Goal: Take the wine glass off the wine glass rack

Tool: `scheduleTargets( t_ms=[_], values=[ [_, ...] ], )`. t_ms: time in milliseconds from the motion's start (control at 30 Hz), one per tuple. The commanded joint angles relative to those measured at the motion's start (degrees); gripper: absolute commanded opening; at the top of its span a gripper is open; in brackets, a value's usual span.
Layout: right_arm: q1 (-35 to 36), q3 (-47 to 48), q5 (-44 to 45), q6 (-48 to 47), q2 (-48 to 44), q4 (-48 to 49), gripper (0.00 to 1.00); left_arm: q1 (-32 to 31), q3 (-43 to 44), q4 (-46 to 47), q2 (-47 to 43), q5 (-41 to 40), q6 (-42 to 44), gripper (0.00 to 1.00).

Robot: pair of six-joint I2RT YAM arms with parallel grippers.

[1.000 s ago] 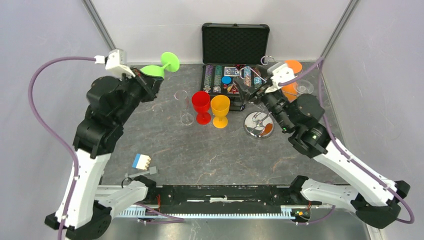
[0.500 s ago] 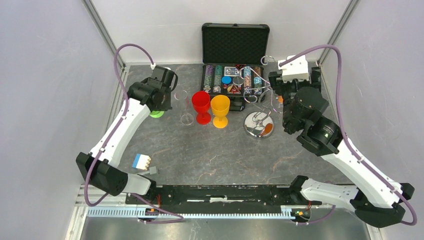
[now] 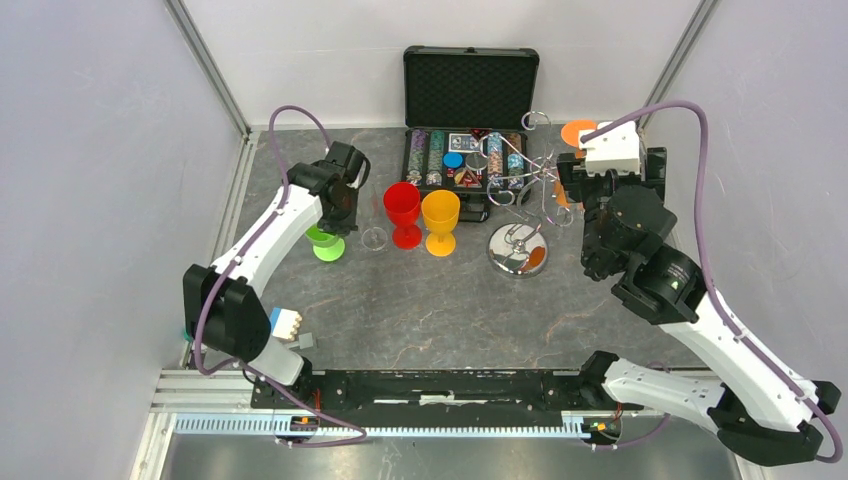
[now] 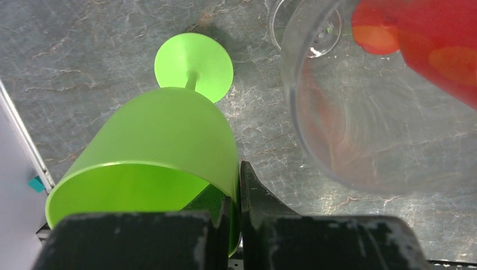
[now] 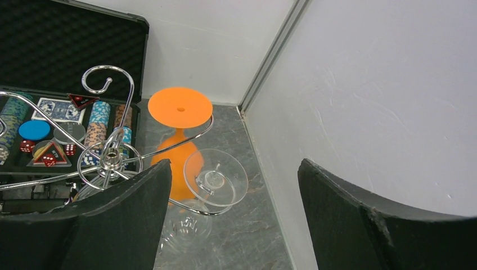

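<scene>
The silver wire wine glass rack (image 3: 517,248) stands on its shiny disc base right of centre; its post (image 5: 111,159) and curled hooks show in the right wrist view. An orange wine glass (image 5: 180,107) and a clear wine glass (image 5: 216,177) hang upside down from its right hooks. My right gripper (image 5: 233,169) is open and empty, just above and right of the clear glass's foot; from the top it (image 3: 572,180) is by the rack's right side. My left gripper (image 4: 239,197) is shut on the rim of a green wine glass (image 4: 163,135), which stands upright on the table (image 3: 325,245).
A clear glass (image 3: 372,215), a red glass (image 3: 402,212) and a yellow-orange glass (image 3: 440,220) stand in a row mid-table, close to the green one. An open black case (image 3: 470,90) with poker chips sits at the back. A small blue-and-white block (image 3: 283,322) lies front left. Walls enclose the table.
My left arm lowered the green glass upright beside the clear glass. My right arm swung right and turned over the rack's right hooks.
</scene>
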Motion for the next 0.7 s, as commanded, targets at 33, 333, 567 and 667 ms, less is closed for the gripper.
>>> scheduleTargets(
  t_ms=[33,333,567,667],
  values=[
    [0.12,-0.77,0.00,1.70,-1.59,-0.30,0.87,2.01,-0.53,4.49,0.96,3.62,0.68,0.06],
    [0.06,-2.03,-0.92,2.78,-2.14,-0.90,0.88,4.49,-0.79,6.07,1.09,3.81,-0.90,0.19],
    [0.05,-1.87,-1.01,2.85,-2.29,-1.29,0.88,5.08,-0.19,5.99,-0.29,3.76,-0.90,0.33],
    [0.10,-1.49,-1.29,3.28,-2.30,-1.65,0.88,5.10,0.75,5.55,-0.68,4.12,-0.82,0.36]
  ],
)
